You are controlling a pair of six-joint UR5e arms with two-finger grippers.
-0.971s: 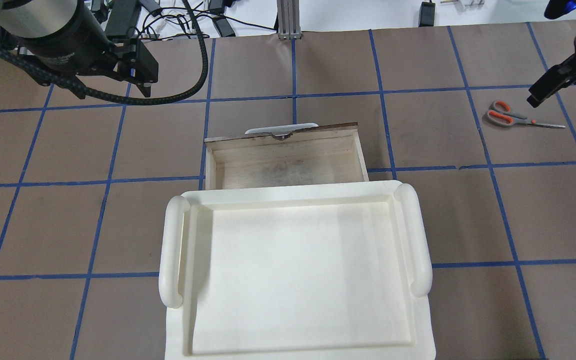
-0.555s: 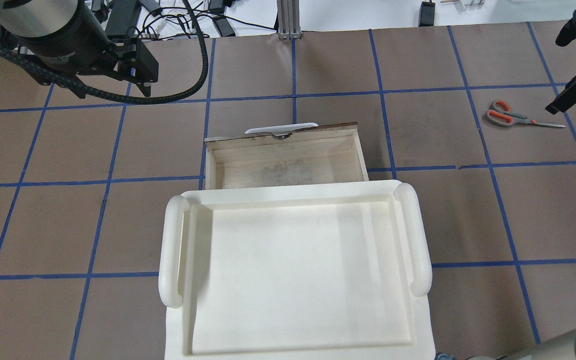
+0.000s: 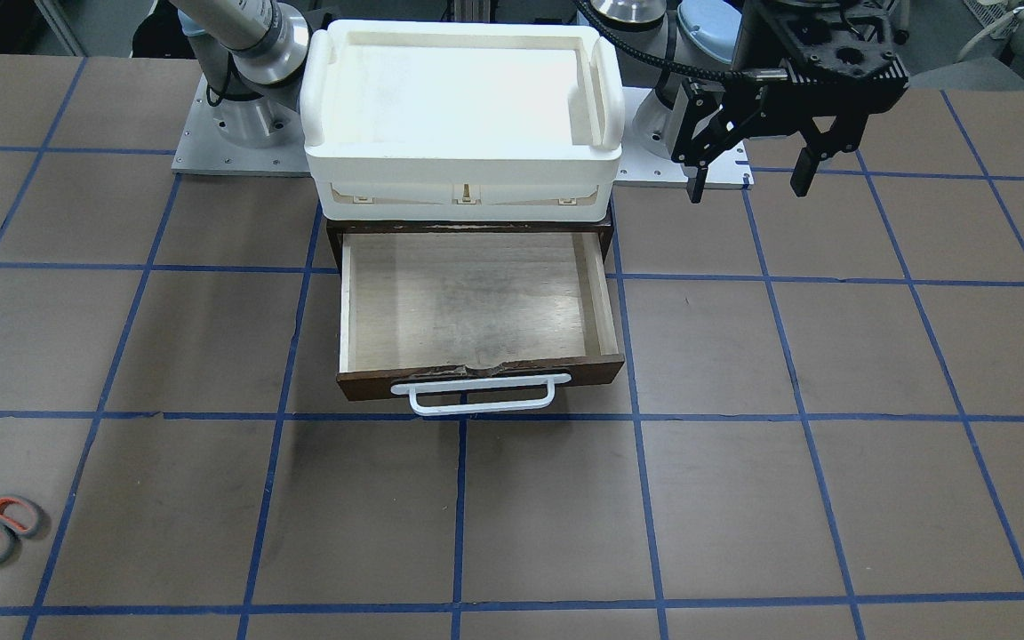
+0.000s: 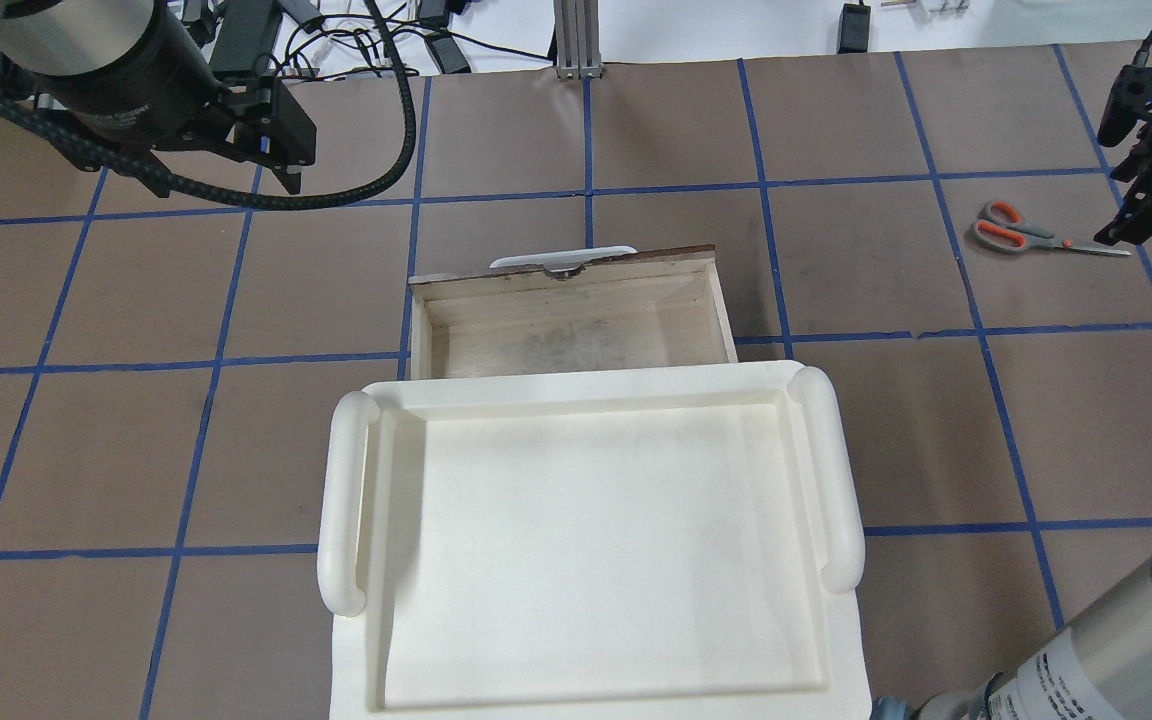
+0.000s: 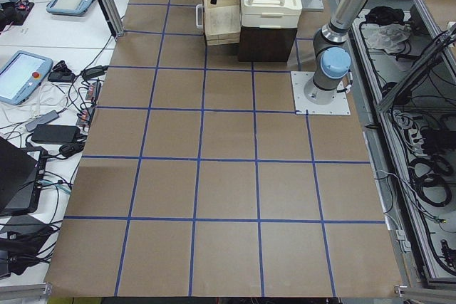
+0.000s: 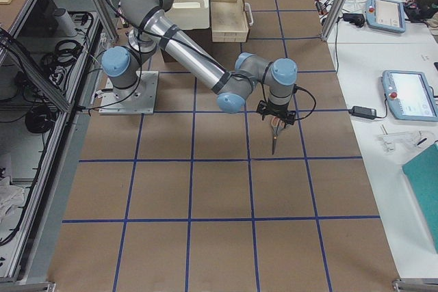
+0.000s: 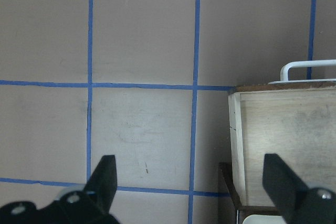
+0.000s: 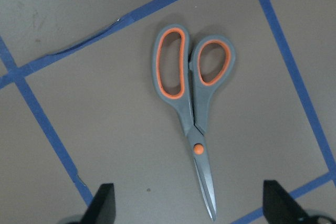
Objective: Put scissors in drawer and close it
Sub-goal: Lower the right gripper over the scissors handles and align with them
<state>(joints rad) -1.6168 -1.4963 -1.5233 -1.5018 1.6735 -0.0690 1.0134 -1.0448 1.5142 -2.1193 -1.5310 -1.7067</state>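
right gripper over the scissors, drawer open and empty

the drawer [image 3: 468, 302] stands pulled out from under the white bin [image 3: 463, 182]. the left gripper [image 3: 748, 182] hangs off the drawer's left side, spread wide, holding nothing. well off to the drawer's right, the scissors [image 8: 194, 124] lie flat and closed on the table [image 3: 832, 489]. the right gripper [image 8: 190, 203] is above them, jaws wide, straddling the blade end. likely trouble: a pinch on thin blades could slip or let the handles swing down, or the fingertips could hit the table first.
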